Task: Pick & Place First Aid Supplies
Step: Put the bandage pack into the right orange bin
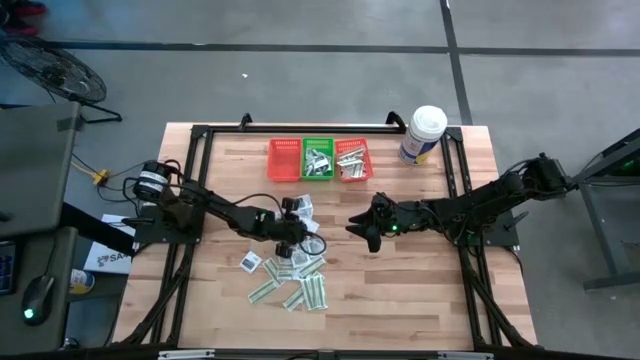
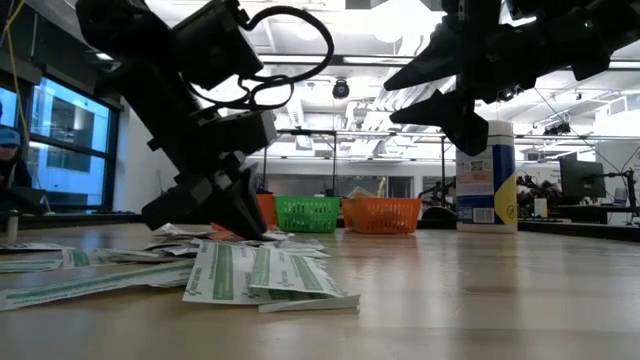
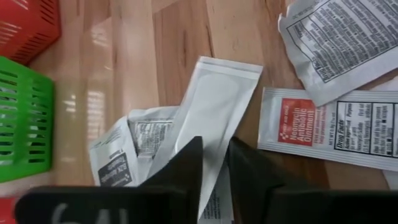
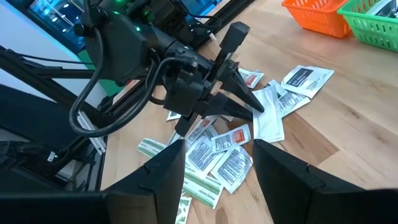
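The first aid supplies [image 1: 292, 276] lie as a loose heap of flat packets on the wooden table, near its front middle. Some are white with dark print and some are green-and-white strips [image 2: 262, 277]. My left gripper [image 1: 300, 236] [image 3: 214, 177] is down at the heap's far edge, closing on a long plain white packet [image 3: 214, 102] [image 4: 268, 122]. My right gripper [image 1: 364, 230] [image 4: 214, 177] hangs open above the table to the right of the heap, with nothing between its fingers. In the low view it shows at the upper right [image 2: 452, 104]. My left gripper has the long white packet's near end [image 3: 211, 152] between its two fingers, which come slanting down from the table's left and run along the packet's length. The rest of the packet lies flat on the wood and partly over a printed packet [image 3: 118, 165].
A red [image 1: 284, 160], a green [image 1: 318, 160] and an orange-red basket [image 1: 353, 160] stand in a row at the table's far side, two of them holding packets. A white tub with a blue label [image 1: 423, 134] stands to their right. Bare wood lies between heap and baskets.
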{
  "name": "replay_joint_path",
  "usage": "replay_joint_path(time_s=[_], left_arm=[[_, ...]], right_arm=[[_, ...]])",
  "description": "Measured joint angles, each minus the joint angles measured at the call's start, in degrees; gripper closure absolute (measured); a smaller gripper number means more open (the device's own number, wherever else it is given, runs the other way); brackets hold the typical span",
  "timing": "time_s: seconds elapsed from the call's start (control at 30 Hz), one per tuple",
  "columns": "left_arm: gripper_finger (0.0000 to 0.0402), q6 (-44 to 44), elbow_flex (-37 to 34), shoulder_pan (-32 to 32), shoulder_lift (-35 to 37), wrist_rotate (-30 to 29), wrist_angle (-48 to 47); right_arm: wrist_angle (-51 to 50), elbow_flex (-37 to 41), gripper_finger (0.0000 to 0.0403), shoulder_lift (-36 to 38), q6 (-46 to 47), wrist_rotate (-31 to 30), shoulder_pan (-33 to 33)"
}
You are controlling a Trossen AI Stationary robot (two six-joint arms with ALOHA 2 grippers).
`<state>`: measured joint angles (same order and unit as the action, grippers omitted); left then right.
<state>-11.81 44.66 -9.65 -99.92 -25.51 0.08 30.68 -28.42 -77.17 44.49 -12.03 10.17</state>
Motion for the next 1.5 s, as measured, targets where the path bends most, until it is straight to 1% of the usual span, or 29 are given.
replay_joint_path(time_s=[0.17,0.2,0.47,0.57,0.67,0.77,0.83,1.0,1.07,1.17,1.33,1.4,1.5], left_arm=[[0.0389,0.5,0.0,0.0,0.0,1.1,-0.1],[0.0395,0.6,0.0,0.0,0.0,1.2,-0.1],[0.04,3.3,0.0,0.0,0.0,1.9,-0.3],[0.0401,3.3,1.2,0.0,0.1,1.9,-1.7],[0.0401,3.3,3.9,0.0,0.3,1.9,-4.7],[0.0401,3.3,7.5,0.0,0.5,0.3,-9.5],[0.0401,3.3,9.5,0.0,0.5,0.4,-12.9],[0.0401,3.3,14.0,-0.2,0.6,0.5,-17.0],[0.0401,3.3,15.9,-0.2,0.6,0.5,-18.7],[0.0401,3.3,18.4,-0.2,0.7,1.2,-20.0],[0.0401,3.2,22.7,-0.1,0.7,4.1,-21.7],[0.0401,3.1,24.4,-0.1,0.7,5.6,-21.8],[0.0401,3.0,27.2,-0.1,0.7,7.3,-21.8]], right_arm=[[0.0,0.0,0.0221,0.0,0.5,0.0,0.0],[0.0,0.0,0.0221,0.0,0.5,0.0,0.0],[0.0,0.0,0.0221,0.0,0.5,0.0,0.0],[0.0,0.0,0.0221,0.0,0.7,0.5,0.0],[0.0,0.0,0.0221,0.0,0.7,0.8,0.0],[0.0,0.0,0.0221,0.0,0.7,0.9,0.0],[0.0,0.0,0.0221,0.0,1.2,1.0,0.0],[0.1,0.0,0.0221,0.0,3.3,4.0,-0.1],[0.4,0.0,0.0221,0.0,0.1,5.5,0.0],[0.4,0.0,0.0221,0.0,-8.3,6.1,1.2],[0.4,0.0,0.0221,0.0,-24.6,1.6,3.5],[0.4,0.0,0.0221,0.0,-29.4,-0.8,4.2],[-0.4,0.0,0.0221,0.0,-35.0,-1.5,4.6]])
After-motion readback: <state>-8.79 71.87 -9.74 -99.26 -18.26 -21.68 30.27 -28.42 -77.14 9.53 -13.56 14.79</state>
